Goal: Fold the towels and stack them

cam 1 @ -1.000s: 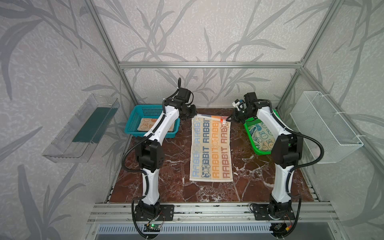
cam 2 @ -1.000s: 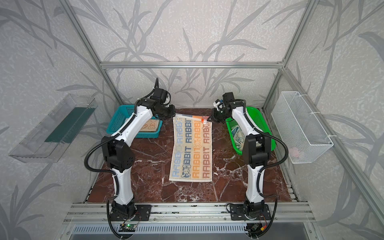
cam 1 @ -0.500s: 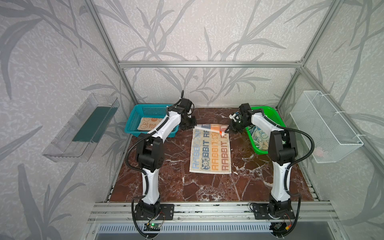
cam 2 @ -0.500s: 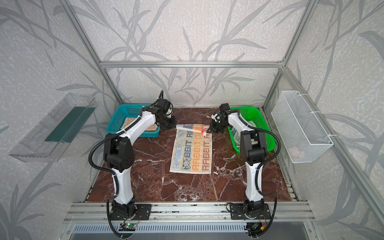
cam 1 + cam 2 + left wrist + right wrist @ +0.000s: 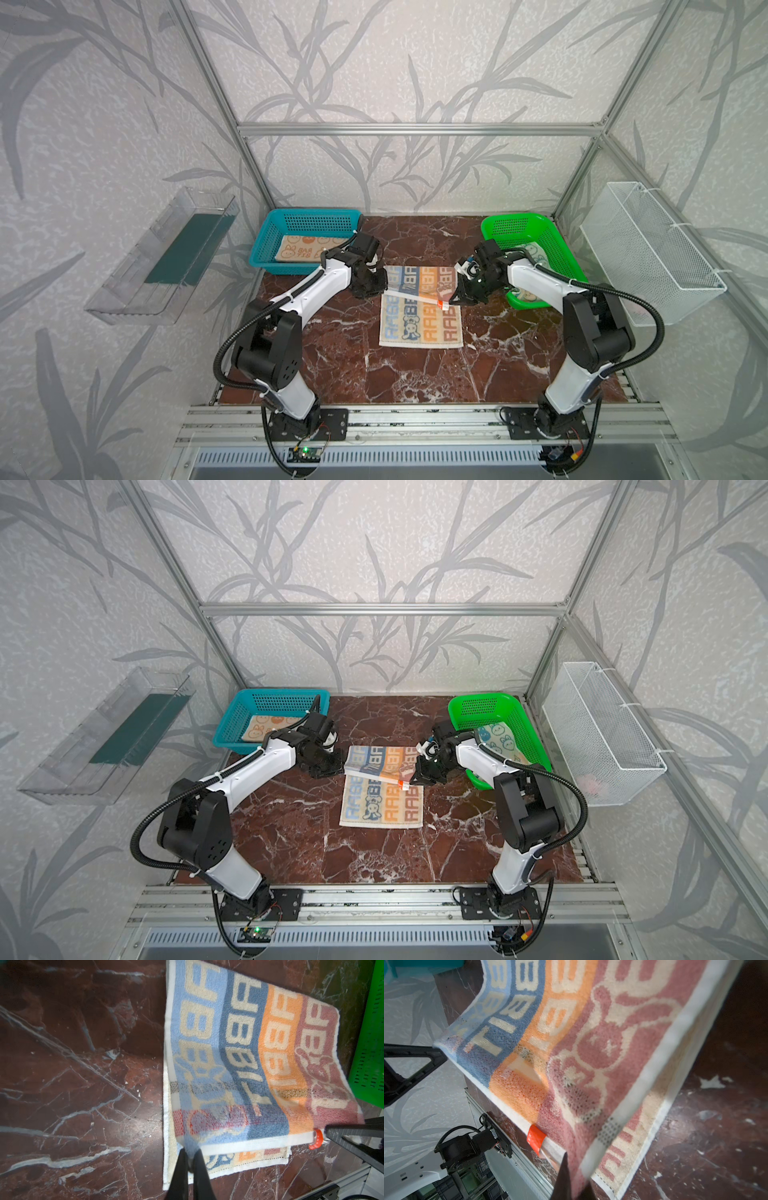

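Observation:
A striped towel (image 5: 420, 328) with "RABBIT" bands lies on the marble table (image 5: 415, 374) in both top views. Its far half is lifted and carried over the near half. My left gripper (image 5: 384, 287) (image 5: 190, 1151) is shut on the raised edge's left corner. My right gripper (image 5: 451, 301) (image 5: 576, 1167) is shut on the right corner, beside an orange tag (image 5: 536, 1139). A folded peach towel (image 5: 305, 249) lies in the blue basket (image 5: 307, 216). A cream-and-blue towel (image 5: 534, 253) lies in the green basket (image 5: 515, 218).
A white wire basket (image 5: 648, 249) hangs on the right wall and a clear plastic tray (image 5: 166, 253) on the left wall. The two baskets stand at the table's back corners, close beside each arm.
Both grippers have moved from the back toward the front, carrying the towel's far edge with them. The towel, flat and long before, now doubles over itself.

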